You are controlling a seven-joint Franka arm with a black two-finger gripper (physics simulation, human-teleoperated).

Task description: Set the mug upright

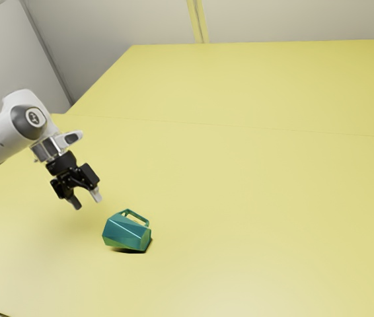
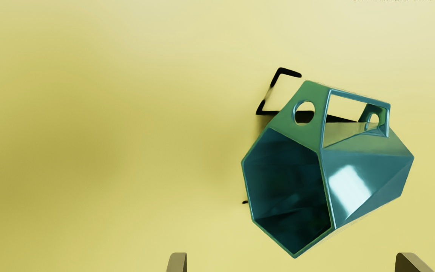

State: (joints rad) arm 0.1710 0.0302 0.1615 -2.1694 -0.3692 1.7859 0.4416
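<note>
The teal mug (image 1: 126,234) is lying on its side on the yellow table (image 1: 260,218), in the near part of the scene and toward the exterior view's left. Its handle (image 2: 319,113) is standing up off the upper side of the body rather than pressing against the tabletop. In the wrist view the mouth (image 2: 287,189) is facing the camera at a slant, showing a dark inside, while a bright patch of light is shining on one flat face of the body. Thin dark shadow (image 2: 287,71) lines are falling on the tabletop beside the handle.

The arm (image 1: 25,125) is reaching in from the exterior view's left, and the hand (image 1: 86,199) is hanging above the table, farther to that left than the mug and a little to its far side. It is pointing downward at a tilt. The hand is holding nothing and is standing open, its two fingertips spreading well apart; neither is touching the mug.
</note>
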